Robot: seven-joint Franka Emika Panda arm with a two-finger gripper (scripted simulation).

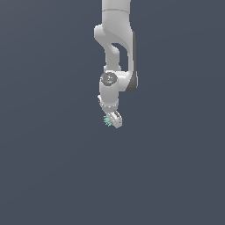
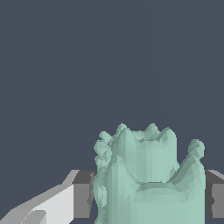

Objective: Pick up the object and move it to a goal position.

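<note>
The object (image 2: 148, 175) is a mint-green lumpy chunk with jagged bumps, and it fills the gap between the two fingers in the wrist view. One white finger with a dark pad (image 2: 82, 194) presses one side, and the other dark pad (image 2: 214, 194) presses the opposite side. In the exterior view the white arm hangs down from above, and my gripper (image 1: 112, 120) is shut on the object (image 1: 107, 120), which shows as a small green bit on the exterior view's left of the fingers.
A plain dark grey-blue surface (image 1: 52, 176) fills the background in both views. No other items or edges show.
</note>
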